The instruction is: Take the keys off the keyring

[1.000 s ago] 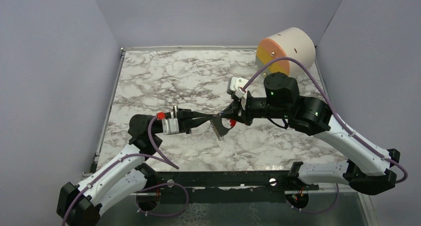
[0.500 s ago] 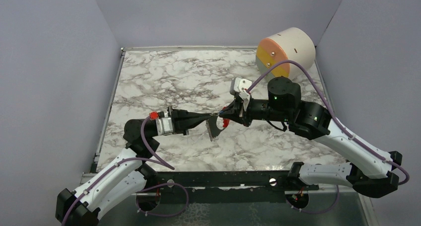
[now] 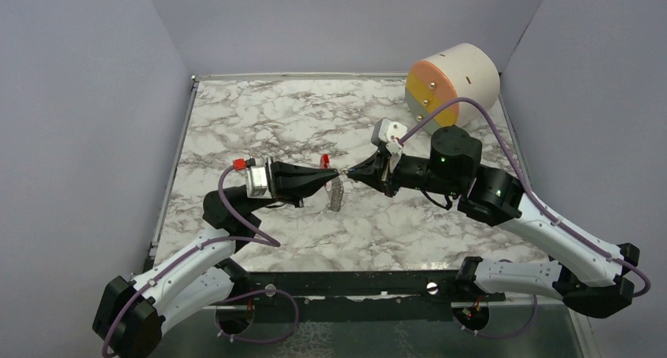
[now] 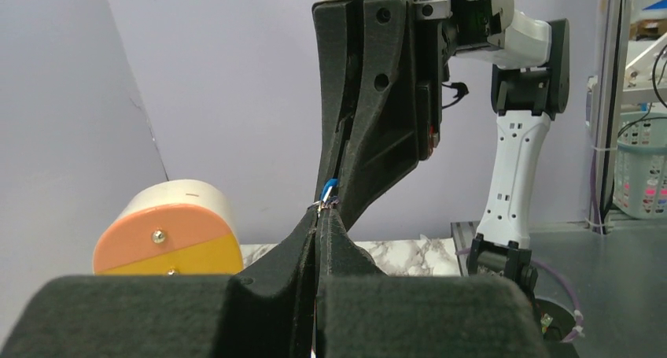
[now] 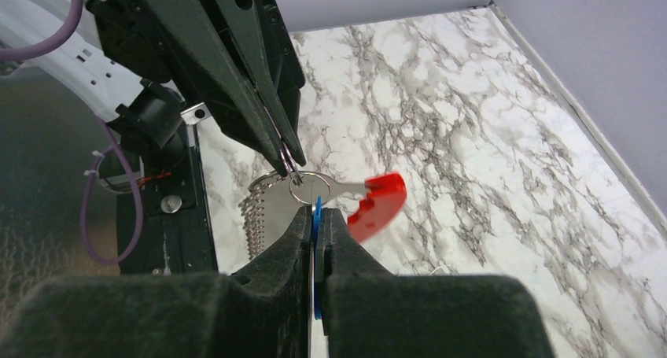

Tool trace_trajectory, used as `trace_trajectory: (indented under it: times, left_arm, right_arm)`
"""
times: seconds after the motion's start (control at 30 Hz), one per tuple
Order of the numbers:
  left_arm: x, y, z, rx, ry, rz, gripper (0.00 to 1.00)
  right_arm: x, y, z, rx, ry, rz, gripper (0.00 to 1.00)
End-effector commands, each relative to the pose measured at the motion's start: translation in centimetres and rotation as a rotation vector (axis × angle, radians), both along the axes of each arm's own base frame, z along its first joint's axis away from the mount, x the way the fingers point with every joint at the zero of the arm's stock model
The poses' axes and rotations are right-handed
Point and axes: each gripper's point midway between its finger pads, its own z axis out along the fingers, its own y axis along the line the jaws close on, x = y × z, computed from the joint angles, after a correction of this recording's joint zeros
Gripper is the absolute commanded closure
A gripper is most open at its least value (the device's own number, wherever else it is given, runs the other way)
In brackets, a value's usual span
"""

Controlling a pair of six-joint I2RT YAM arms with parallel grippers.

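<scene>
Two robot arms rise from the near edge of a marble-patterned table (image 3: pixel 259 122) and meet tip to tip above its middle. The left gripper (image 3: pixel 333 173) reaches in from the left. Its jaws are pressed together and, as far as the close view shows, they pinch the thin wire loop of the keyring (image 5: pixel 256 216). The right gripper (image 3: pixel 351 171) comes from the right, its jaws closed on the keys (image 5: pixel 316 212), a small blue-headed piece held edge-on between the fingers. The key's silvery end sits at the wire loop, just below the left fingertips. Both are held in the air, clear of the tabletop. The keyring's grey ribbed strap hangs down beneath the two tips. Its bright red piece sticks out to one side, next to the loop. Well beyond the grippers, in the far right corner, a cream round block (image 3: pixel 452 83) with an orange and yellow face lies on its side.
</scene>
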Motion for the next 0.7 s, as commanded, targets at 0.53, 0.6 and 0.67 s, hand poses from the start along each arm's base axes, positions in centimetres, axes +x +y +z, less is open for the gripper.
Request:
trace_trajectory:
  times: [0.53,0.6,0.67]
  left_arm:
    - [0.5,2.7,2.7,-0.305,0.064,0.012,1.0]
    - [0.6,2.7,2.6,-0.324,0.078,-0.003,1.0]
    - [0.6,2.7,2.4,-0.346,0.093,-0.025,1.0]
  right_arm:
    - [0.5,0.4,-2.4,0.005,0.028,-0.021,0.99]
    - [0.5,0.5,-2.7,0.005,0.034,-0.019,0.99]
    - [0.5,0.7,-2.9,0.005,0.038,-0.014,0.99]
